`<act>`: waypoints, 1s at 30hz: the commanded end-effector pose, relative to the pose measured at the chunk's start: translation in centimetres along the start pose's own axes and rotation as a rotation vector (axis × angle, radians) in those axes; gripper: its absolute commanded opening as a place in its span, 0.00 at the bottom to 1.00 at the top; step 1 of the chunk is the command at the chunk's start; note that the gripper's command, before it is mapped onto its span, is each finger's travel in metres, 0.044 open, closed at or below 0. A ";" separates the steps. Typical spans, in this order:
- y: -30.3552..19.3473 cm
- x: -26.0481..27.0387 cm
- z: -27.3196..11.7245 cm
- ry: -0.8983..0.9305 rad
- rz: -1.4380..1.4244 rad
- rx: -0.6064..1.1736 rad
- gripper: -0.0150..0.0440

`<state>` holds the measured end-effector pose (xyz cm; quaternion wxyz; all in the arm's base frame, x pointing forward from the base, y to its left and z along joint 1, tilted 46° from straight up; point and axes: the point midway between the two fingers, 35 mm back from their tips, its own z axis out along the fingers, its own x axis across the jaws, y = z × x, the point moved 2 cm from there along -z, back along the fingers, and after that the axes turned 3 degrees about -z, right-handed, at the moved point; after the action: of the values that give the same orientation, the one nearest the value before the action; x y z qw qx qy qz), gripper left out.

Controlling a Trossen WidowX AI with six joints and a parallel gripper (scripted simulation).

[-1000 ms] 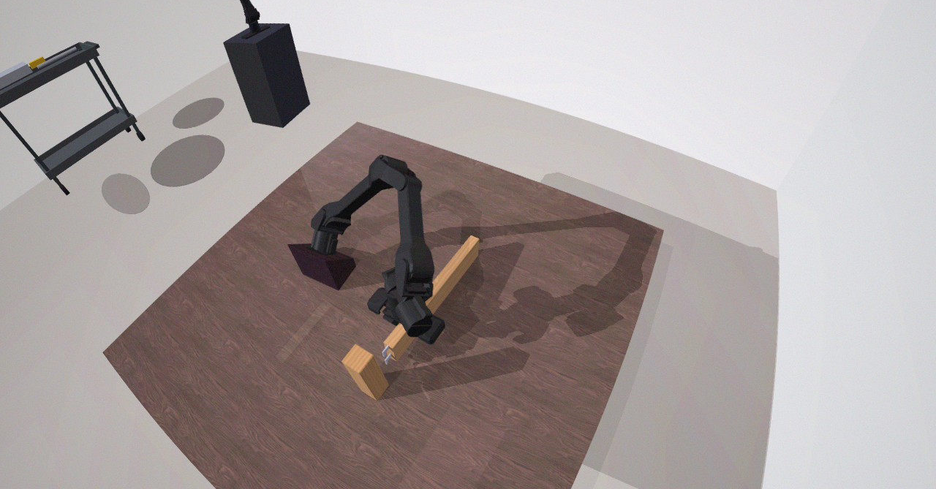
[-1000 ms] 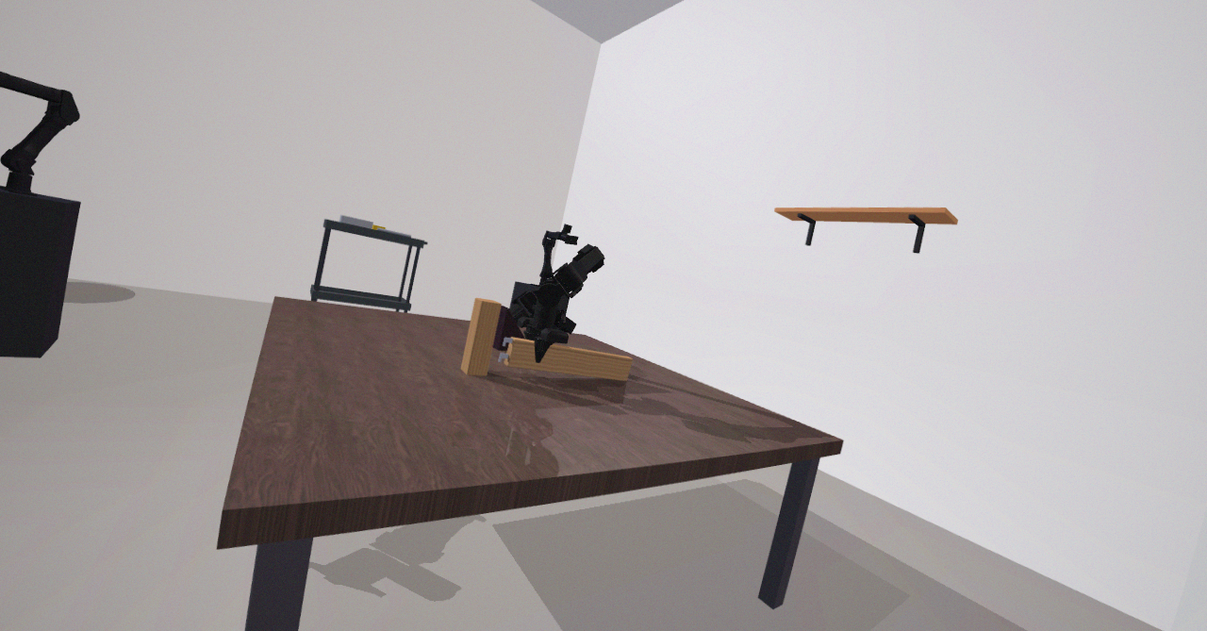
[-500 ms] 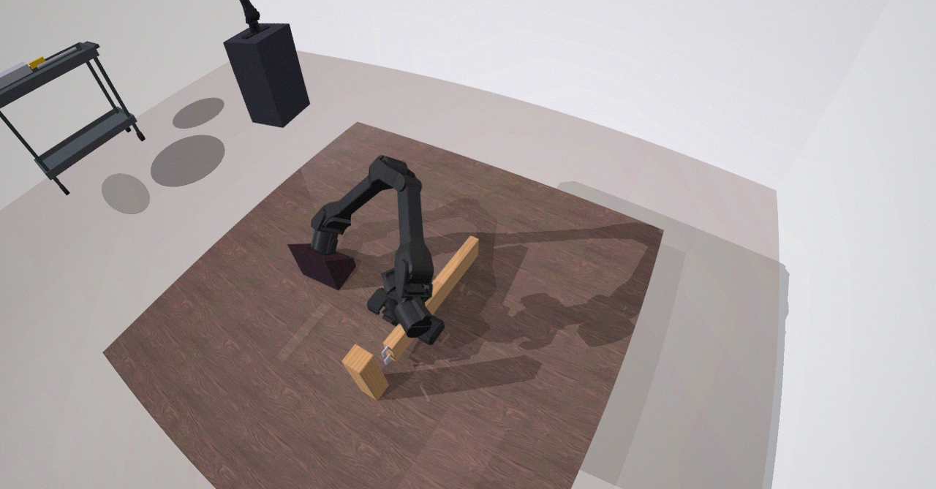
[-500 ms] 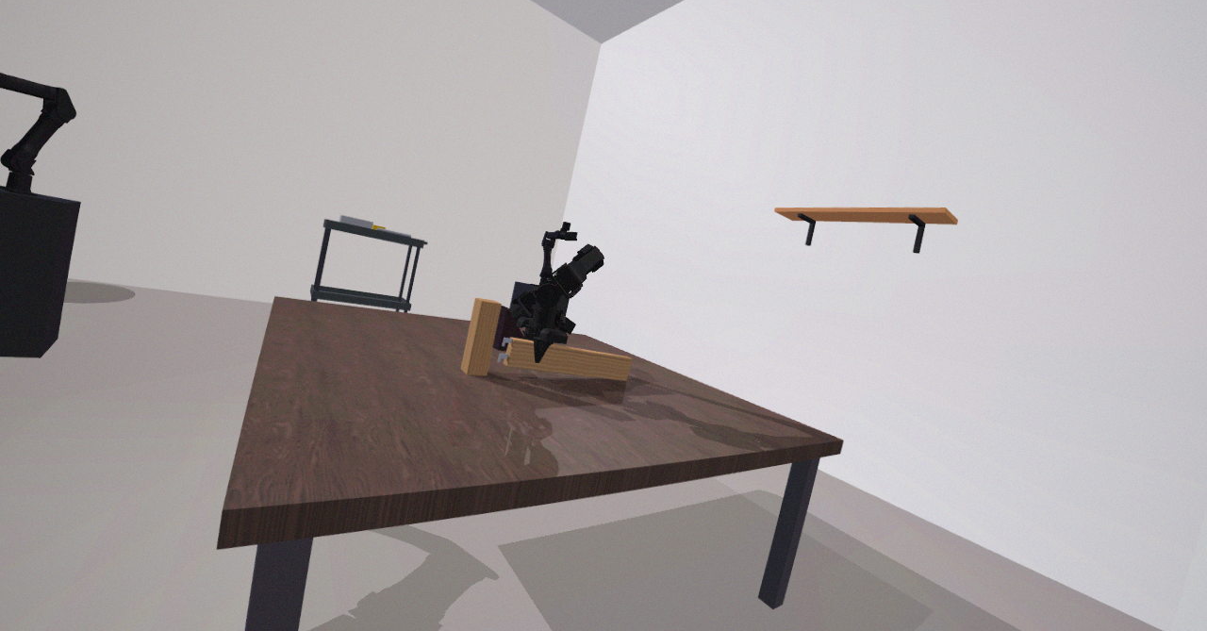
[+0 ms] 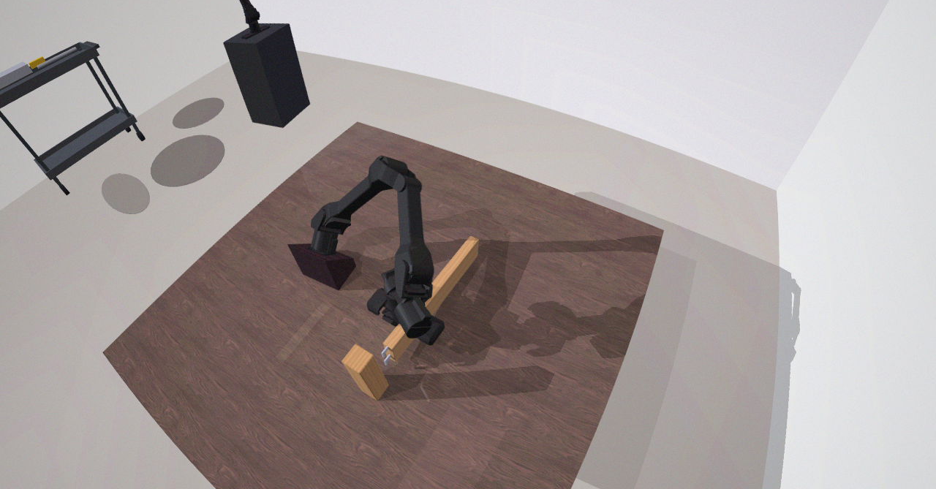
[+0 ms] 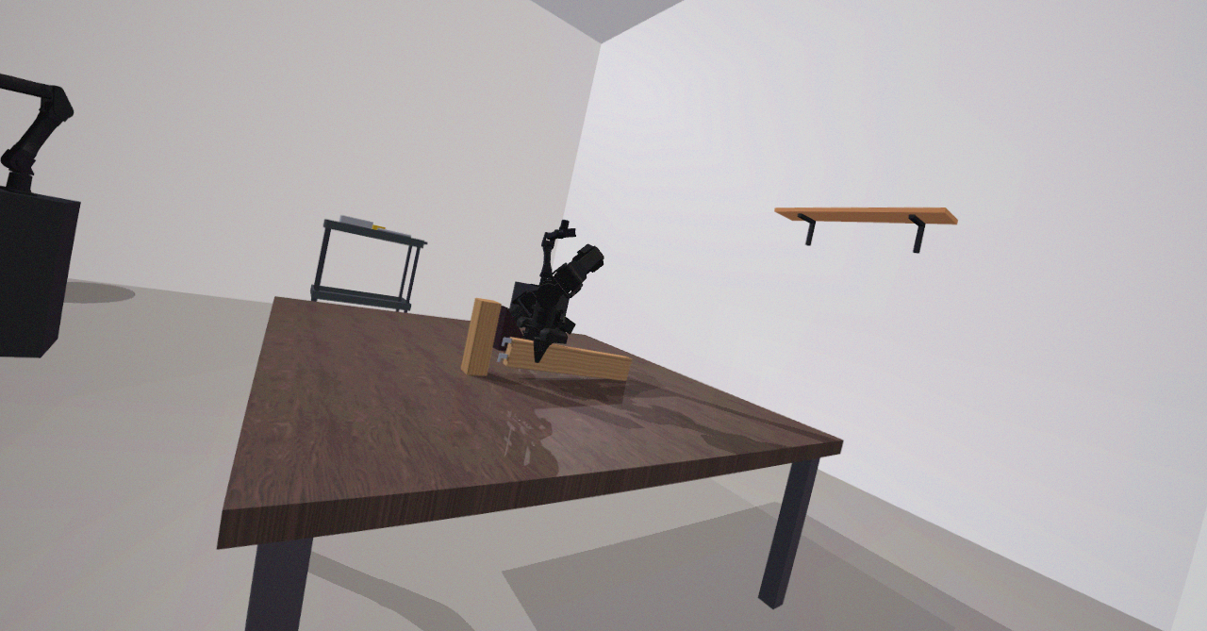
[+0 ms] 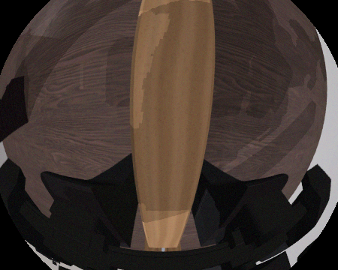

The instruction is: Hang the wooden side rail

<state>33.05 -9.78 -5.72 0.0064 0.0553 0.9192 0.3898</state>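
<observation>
The wooden side rail [image 5: 455, 265] [image 6: 595, 363] [image 7: 173, 94] slants slightly, its hook end raised off the table [image 5: 229, 355] [image 6: 362, 424]. Its far end is low, at or very near the table top. My gripper [image 6: 539, 350] [image 7: 163, 152] is shut on the rail near the hook end, one finger on each side. The steel hooks [image 5: 387, 355] [image 6: 504, 350] stick out from the rail's end toward the headboard post [image 5: 369, 378] [image 6: 481, 338], with a small gap between. The post stands upright. Its slot and pins are hidden in these views.
The arm's dark base block [image 5: 320, 268] stands on the table, left of the rail in the top view. A cart [image 5: 85, 139] [image 6: 362, 293], a black pedestal [image 5: 268, 77] with another arm, and a wall shelf [image 6: 865, 215] stand away from the table.
</observation>
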 end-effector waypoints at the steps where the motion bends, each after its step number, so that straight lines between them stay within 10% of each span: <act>1: -0.2 -0.2 -0.4 -0.011 -0.004 0.004 0.25; 30: -0.5 0.0 -0.3 -0.011 -0.004 0.004 0.25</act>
<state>33.10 -10.03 -5.87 0.0083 0.0548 0.9198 0.3884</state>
